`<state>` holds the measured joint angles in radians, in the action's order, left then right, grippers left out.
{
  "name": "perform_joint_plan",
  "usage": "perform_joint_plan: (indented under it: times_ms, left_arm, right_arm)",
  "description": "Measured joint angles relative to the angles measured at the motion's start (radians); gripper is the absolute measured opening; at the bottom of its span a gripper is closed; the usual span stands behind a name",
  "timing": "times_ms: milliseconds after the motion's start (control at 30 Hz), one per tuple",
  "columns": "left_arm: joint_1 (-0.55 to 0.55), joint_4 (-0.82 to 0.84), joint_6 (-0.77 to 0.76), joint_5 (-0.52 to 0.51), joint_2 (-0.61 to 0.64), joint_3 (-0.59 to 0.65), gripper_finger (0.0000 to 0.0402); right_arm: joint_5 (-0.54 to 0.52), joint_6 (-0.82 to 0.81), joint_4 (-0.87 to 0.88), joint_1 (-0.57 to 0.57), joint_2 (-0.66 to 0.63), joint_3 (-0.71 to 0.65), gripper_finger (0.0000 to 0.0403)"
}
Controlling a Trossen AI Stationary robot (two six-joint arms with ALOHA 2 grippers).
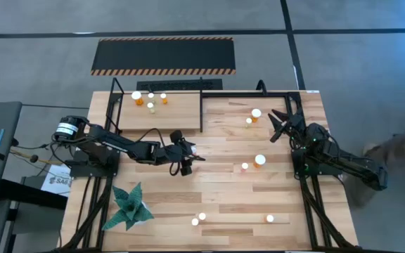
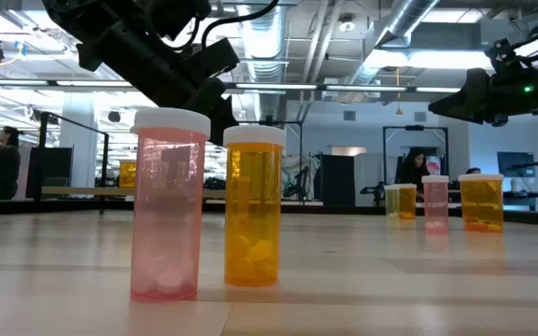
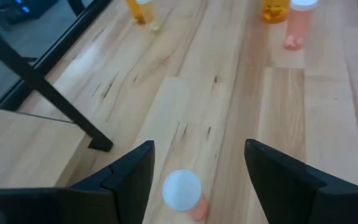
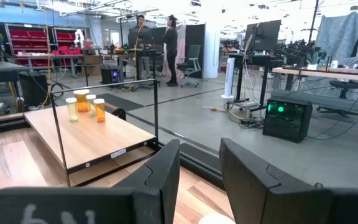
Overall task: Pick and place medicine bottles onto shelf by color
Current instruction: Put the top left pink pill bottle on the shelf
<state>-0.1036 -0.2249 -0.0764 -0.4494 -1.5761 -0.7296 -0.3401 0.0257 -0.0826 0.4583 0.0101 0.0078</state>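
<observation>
We are looking across the counter [image 1: 209, 190] from left to right. The left gripper [image 1: 186, 160] is hanging over the middle of the counter with its fingers [image 3: 132, 174] standing open on either side of a pink bottle [image 3: 185, 194], not touching it. We judge it is lining up a grasp, since the white cap is sitting squarely in the gap. Up at the far left, the shelf [image 1: 160, 116] is already carrying a small cluster of bottles [image 1: 148, 100], orange and yellowish ones standing upright near its far edge, the colors mixed together.

Further right, several more bottles [image 1: 255, 161] are standing scattered on the counter, mostly in close pairs, all white-capped with orange, pink or yellowish see-through bodies; two near the front edge, one pink [image 2: 169, 205] and one orange [image 2: 253, 205], are showing pills at the bottom. The right gripper [image 1: 278, 125] is waiting beside the shelf's right post, raised, fingers [image 4: 160, 171] partly open and holding nothing.
</observation>
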Motion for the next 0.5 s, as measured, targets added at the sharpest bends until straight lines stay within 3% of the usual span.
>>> perform_joint_plan:
  times_ms: [167, 500]
  left_arm:
    - [0.026, -0.034, -0.104, -0.008, 0.001, 0.031, 0.0249]
    - [0.056, -0.388, -0.159, 0.052, 0.001, 0.235, 0.0249]
  right_arm:
    - [0.000, 0.000, 0.000, 0.000, 0.000, 0.000, 0.0137]
    - [0.000, 0.000, 0.000, 0.000, 0.000, 0.000, 0.0137]
